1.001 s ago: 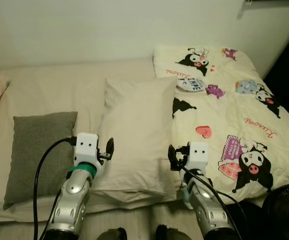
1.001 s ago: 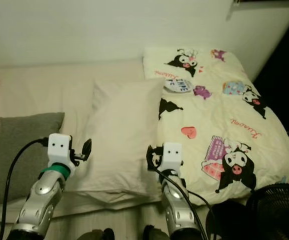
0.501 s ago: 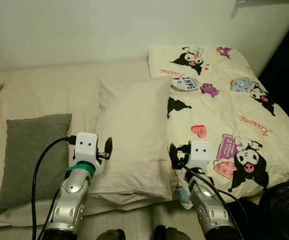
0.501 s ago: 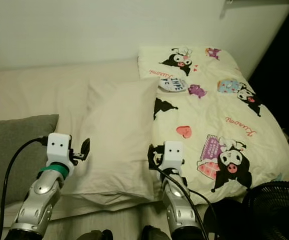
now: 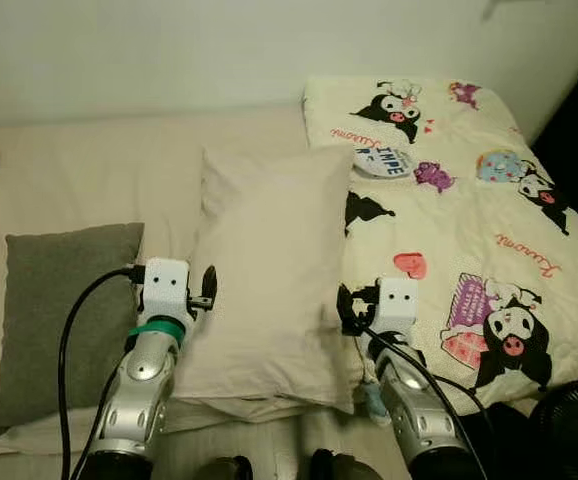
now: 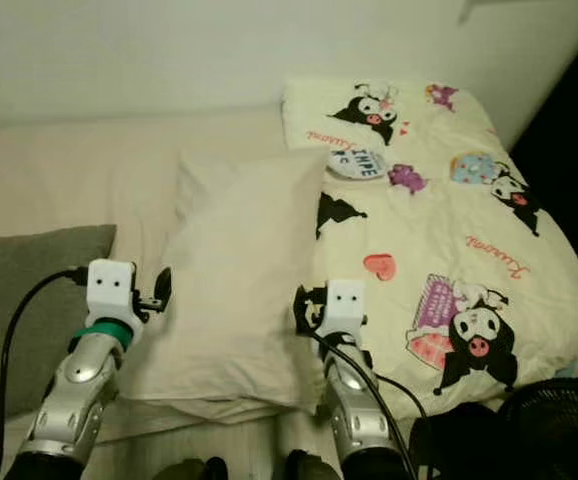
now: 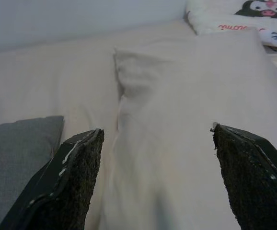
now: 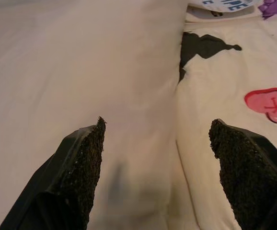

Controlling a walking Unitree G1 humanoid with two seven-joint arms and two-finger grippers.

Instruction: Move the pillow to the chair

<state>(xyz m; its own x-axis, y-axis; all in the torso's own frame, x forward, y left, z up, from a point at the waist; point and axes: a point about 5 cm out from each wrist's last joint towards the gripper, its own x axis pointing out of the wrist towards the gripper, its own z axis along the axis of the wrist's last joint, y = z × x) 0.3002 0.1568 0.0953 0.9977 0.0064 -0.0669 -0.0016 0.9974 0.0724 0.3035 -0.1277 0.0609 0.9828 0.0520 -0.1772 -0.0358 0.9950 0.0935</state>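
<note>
Two end effectors: you have both up at the near edge of the bed, one on each side of the pillow, both spread wide and holding nothing.
Pillow: the cream pillow (image 5: 269,270) lies flat in the centre of the frame, long side running away from you, its near end at the bed's front edge.
Left end effector: your left end effector (image 5: 207,286) sits lower left of centre, at the pillow's left flank; in the wrist view the fingers (image 7: 66,182) straddle that soft edge with a wide gap.
Right end effector: your right end effector (image 5: 344,308) hangs lower centre-right, where pillow meets quilt; it looks set to pinch the right flank.
Why so: my read is that you are bracketing the pillow for a two-sided lift, since one pinch would let it sag.
Texture: plain matte cotton, plump, lightly creased, rounded corners; expect it to squash and droop.
Neighbours: a grey cushion (image 5: 59,310), coarser weave, lies at left; a cartoon-print quilt (image 5: 469,230) covers the right; a dark fan (image 5: 574,420) sits lower right.
Chair: I cannot see one from here.
</note>
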